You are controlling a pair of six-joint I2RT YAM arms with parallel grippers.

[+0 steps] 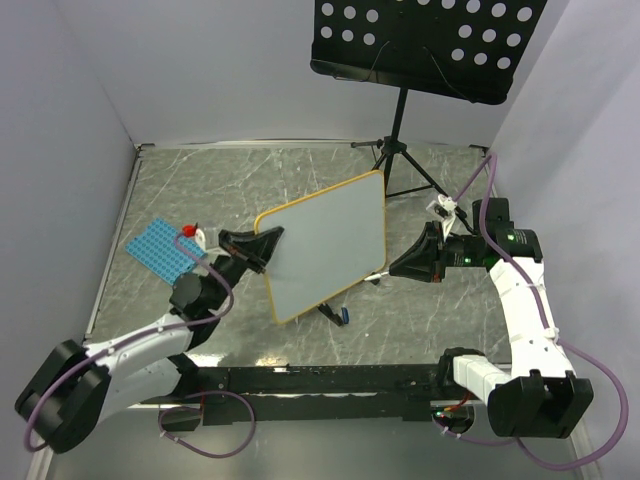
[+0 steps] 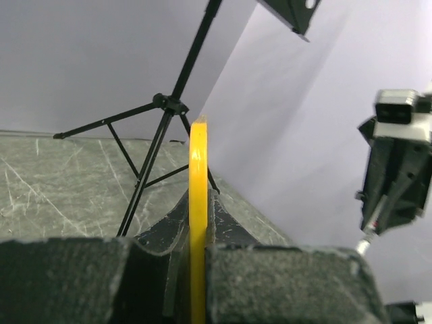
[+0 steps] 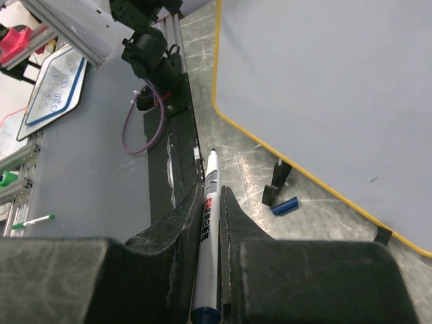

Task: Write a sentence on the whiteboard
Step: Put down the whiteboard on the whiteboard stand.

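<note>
Top view: whiteboard (image 1: 325, 245) stands tilted mid-frame. Left gripper (image 1: 262, 245) is clamped on its left edge. Right gripper (image 1: 405, 265) sits just right of it, closed on a marker (image 1: 375, 277), tip apart from the board.

Left wrist: yellow frame pinched edge-on between the jaws, upright.

Right wrist: marker uncapped, tip pointing up-frame. Board face at upper right looks blank; one faint speck lower right, can't tell what. Blue cap (image 3: 285, 206) lies on the table (image 3: 256, 169) below the board.

I'd square the tip to the face, start upper left and press lightly so the board doesn't twist in the left grip.
</note>
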